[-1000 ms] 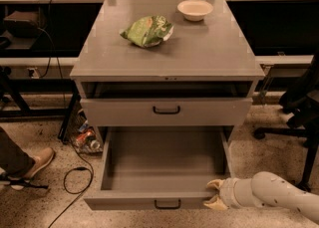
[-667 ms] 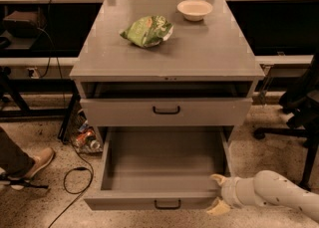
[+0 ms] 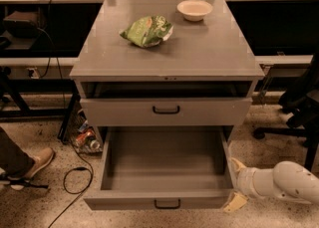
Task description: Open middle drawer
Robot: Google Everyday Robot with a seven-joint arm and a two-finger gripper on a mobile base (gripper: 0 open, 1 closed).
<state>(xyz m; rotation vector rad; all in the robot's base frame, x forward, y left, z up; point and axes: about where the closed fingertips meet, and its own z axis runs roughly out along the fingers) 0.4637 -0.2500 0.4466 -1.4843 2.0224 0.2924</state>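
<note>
The middle drawer [image 3: 167, 203] is pulled far out of the grey cabinet [image 3: 169, 48]. It is a deep, empty grey box with a small black loop handle on its front. My gripper [image 3: 235, 183] is low at the right, just off the drawer's right front corner. It is open and holds nothing; one tan finger [image 3: 238, 165] points up-left and the other [image 3: 234, 203] lies lower, by the drawer front's right end. The white forearm runs off to the right edge.
Above it is a wider drawer front [image 3: 166, 109] with a black handle. On the cabinet top lie a green bag [image 3: 147, 30] and a white bowl [image 3: 194, 9]. A person's shoe [image 3: 35, 161], a cable and cans sit on the floor at left; chair legs [image 3: 299, 107] stand at right.
My gripper has drawn back to the right, away from the drawer's front right corner. The drawer stays pulled out as before.
</note>
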